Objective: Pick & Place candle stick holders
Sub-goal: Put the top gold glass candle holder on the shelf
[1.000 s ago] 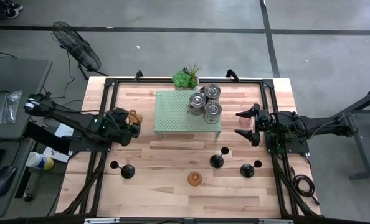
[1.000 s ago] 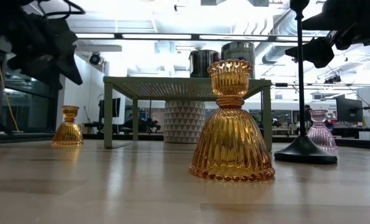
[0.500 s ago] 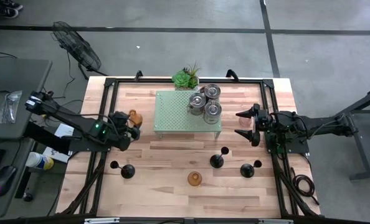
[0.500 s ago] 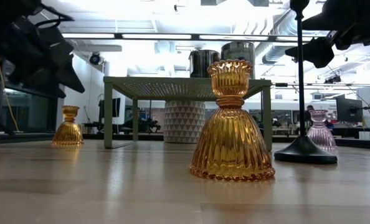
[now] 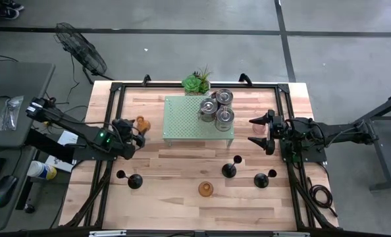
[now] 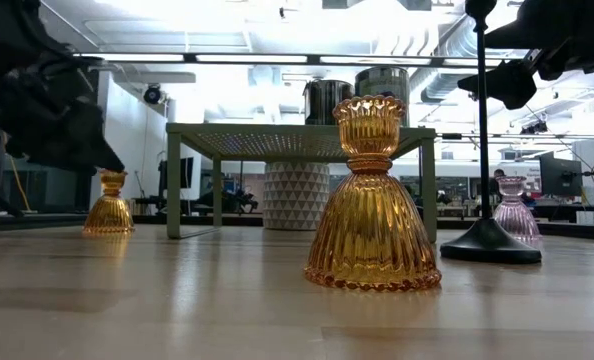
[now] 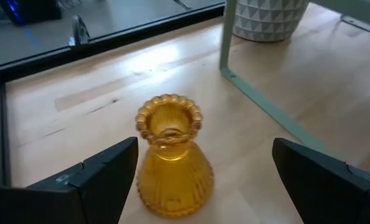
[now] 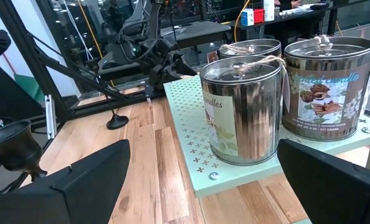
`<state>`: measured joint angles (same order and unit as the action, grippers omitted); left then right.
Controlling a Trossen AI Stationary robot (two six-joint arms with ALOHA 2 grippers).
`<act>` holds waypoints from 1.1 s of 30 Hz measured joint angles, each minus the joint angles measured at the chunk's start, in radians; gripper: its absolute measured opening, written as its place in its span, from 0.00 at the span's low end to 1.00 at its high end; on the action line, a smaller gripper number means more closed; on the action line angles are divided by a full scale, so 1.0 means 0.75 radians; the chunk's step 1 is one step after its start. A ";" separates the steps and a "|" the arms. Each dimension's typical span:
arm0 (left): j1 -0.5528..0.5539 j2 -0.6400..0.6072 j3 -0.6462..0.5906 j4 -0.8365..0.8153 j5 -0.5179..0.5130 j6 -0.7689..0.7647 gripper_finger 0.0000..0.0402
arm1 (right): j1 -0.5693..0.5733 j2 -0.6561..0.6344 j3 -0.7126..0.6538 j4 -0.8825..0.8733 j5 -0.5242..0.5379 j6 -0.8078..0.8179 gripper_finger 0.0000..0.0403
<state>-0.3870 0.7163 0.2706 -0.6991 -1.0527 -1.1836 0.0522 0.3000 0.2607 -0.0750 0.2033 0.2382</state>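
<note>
An amber glass holder (image 5: 141, 123) stands on its base at the table's left, also in the left wrist view (image 7: 170, 157). My left gripper (image 5: 134, 133) is open, its fingers on either side of the holder and apart from it. A second amber holder (image 5: 205, 189) stands near the front. Black stemmed holders (image 5: 131, 179) (image 5: 232, 168) (image 5: 264, 178) stand on round bases. Silvery tins (image 5: 216, 108) sit on the pale green stand (image 5: 182, 118). My right gripper (image 5: 253, 130) is open, above a pinkish glass holder (image 6: 512, 212).
A green spiky plant in a white pot (image 5: 195, 82) stands behind the stand. A black frame (image 5: 113, 92) runs along the table's edges. Bare wood lies between the stand and the front row of holders.
My left gripper has drawn back a little toward the table's left edge and come lower, so the amber holder now shows clear of it. The holder has stayed standing where it was.
</note>
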 joint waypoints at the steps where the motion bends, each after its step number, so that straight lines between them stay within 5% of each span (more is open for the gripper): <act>1: 0.000 -0.005 -0.016 0.008 -0.007 0.001 0.90 | 0.000 0.000 0.000 0.000 0.000 0.000 0.99; 15: 0.001 0.019 -0.121 0.174 -0.180 0.037 0.90 | 0.000 0.000 0.000 0.000 0.000 0.000 0.99; 33: 0.002 0.212 -0.129 0.440 -0.185 0.048 0.90 | 0.000 -0.001 0.000 0.000 0.000 0.000 0.99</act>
<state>-0.3855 0.8751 0.1738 -0.3693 -1.1915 -1.1473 0.0521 0.2996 0.2607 -0.0746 0.2035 0.2383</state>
